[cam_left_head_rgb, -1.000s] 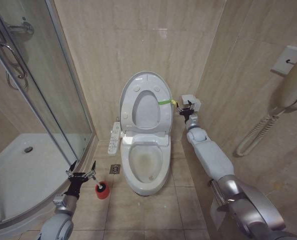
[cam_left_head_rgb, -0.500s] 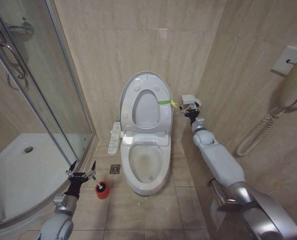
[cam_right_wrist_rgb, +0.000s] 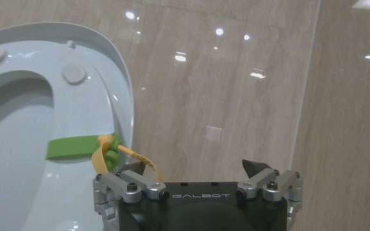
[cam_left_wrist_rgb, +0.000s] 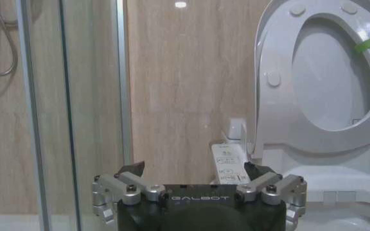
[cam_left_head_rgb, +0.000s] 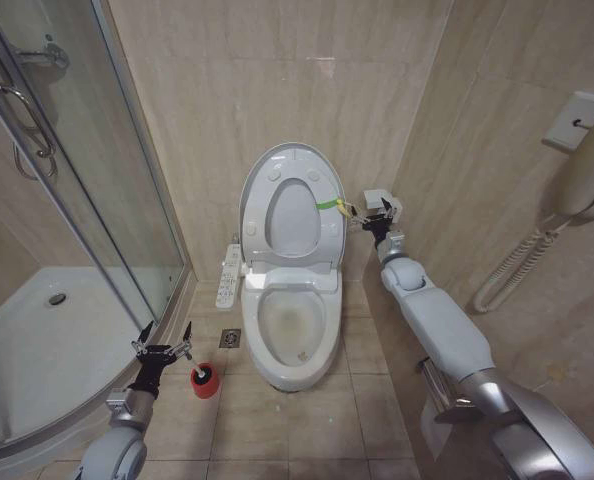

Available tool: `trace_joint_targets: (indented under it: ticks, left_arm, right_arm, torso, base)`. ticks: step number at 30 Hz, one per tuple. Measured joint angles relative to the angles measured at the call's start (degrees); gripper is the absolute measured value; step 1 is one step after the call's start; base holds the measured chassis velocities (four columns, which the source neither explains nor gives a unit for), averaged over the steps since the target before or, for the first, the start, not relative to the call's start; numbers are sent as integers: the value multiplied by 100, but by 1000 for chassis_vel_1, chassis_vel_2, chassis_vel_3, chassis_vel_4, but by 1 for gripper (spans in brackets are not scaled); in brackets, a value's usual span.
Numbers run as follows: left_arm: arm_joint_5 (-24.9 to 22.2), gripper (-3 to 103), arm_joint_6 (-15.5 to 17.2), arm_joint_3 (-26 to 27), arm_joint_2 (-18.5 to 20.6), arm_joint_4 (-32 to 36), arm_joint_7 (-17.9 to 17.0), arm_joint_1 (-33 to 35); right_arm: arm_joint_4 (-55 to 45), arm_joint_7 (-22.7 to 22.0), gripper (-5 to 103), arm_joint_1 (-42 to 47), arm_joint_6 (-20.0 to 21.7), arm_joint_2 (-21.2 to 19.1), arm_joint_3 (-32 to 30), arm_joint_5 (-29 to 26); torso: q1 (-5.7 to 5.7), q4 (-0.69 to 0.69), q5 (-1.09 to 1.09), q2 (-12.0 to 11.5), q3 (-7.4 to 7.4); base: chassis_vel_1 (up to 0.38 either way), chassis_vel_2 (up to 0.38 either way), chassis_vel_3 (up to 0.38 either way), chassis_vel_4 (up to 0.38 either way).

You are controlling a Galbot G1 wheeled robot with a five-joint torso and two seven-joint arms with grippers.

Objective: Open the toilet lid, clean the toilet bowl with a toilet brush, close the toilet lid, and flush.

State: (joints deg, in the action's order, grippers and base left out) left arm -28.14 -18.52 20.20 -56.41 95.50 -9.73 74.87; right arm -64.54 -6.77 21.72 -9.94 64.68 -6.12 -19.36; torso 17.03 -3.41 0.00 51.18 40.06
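Toilet lid (cam_left_head_rgb: 289,200): large glossy white oval, standing raised against the back wall at centre frame, the ring seat up with it. Thin green strap (cam_left_head_rgb: 327,204) crosses its right edge; a yellow loop (cam_left_head_rgb: 349,209) hangs off the end of the strap.

Toilet bowl (cam_left_head_rgb: 295,322): white oval ceramic on a floor pedestal, just below the lid in lower centre. Open to view; brownish stain on the inner surface, with a small dark spot toward the front.

Toilet brush (cam_left_head_rgb: 204,378): round black bristle head sitting in a small red round holder (cam_left_head_rgb: 206,388) on the floor tiles, lower left of centre, left of the bowl pedestal. Thin light handle rises toward the left gripper.

Right gripper (cam_left_head_rgb: 373,219): reaching in from the right, beside the lid's right edge at strap height. In the right wrist view the fingers stand apart, the yellow loop (cam_right_wrist_rgb: 117,153) lying against the near finger; cannot tell whether it is hooked.

Left gripper (cam_left_head_rgb: 163,346): low at lower left, near the brush, fingers spread, holding nothing.

Writing: "GALBOT" on both gripper bodies in the wrist views. A white control panel (cam_left_head_rgb: 229,274) with small printed buttons sits left of the bowl; print unreadable.
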Motion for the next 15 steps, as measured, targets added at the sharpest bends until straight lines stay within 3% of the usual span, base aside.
trace_joint_targets:
  ticks: [15]
  left_arm:
    - [0,100,0,1,0,0,0,0]
  right_arm:
    - [-843,31,99,634,122,-488,-62,-297]
  torso:
    - [0,-1,1,0,0]
  base:
    - [0,0,0,0]
